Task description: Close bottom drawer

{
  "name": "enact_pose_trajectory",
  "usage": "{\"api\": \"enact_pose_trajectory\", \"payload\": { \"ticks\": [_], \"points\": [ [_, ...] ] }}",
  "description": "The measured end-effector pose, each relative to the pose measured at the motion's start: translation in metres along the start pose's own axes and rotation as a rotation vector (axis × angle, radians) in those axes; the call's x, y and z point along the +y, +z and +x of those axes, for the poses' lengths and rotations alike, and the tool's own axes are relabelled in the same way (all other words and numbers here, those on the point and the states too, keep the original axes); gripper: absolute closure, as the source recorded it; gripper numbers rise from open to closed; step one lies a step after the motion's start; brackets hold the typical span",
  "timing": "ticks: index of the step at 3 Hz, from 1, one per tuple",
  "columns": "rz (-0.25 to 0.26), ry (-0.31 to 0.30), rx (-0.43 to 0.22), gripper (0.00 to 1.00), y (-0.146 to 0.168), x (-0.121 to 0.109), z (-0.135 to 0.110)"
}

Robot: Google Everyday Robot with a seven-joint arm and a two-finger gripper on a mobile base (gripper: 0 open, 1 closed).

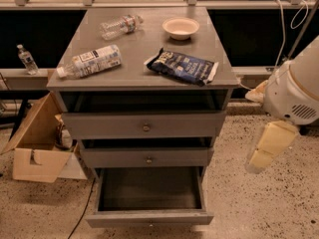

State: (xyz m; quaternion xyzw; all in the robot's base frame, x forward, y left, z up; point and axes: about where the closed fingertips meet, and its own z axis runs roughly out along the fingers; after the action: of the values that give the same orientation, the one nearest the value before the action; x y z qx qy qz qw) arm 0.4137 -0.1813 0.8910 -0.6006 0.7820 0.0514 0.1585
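Note:
The bottom drawer (148,217) of the grey cabinet is pulled far out, with its dark inside (149,188) showing and empty. Its low front faces me at the bottom edge of the view. The middle drawer (148,158) and the top drawer (145,126) stand slightly out, each with a small round knob. My arm (294,91) hangs at the right of the cabinet. Its cream-coloured end, the gripper (256,162), points down beside the cabinet's right side, about level with the middle drawer and apart from all drawers.
On the cabinet top lie two plastic bottles (89,61), (119,26), a white bowl (180,27) and a dark snack bag (183,66). An open cardboard box (35,143) stands on the floor at the left. A small bottle (26,59) stands on the left ledge. A cable (82,210) runs across the floor.

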Motion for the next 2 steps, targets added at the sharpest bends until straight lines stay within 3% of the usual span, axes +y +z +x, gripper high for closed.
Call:
{"api": "enact_pose_trajectory", "payload": {
  "ticks": [2],
  "points": [
    [-0.123, -0.017, -0.148, 0.00, 0.114, 0.022, 0.019]
  ]
}}
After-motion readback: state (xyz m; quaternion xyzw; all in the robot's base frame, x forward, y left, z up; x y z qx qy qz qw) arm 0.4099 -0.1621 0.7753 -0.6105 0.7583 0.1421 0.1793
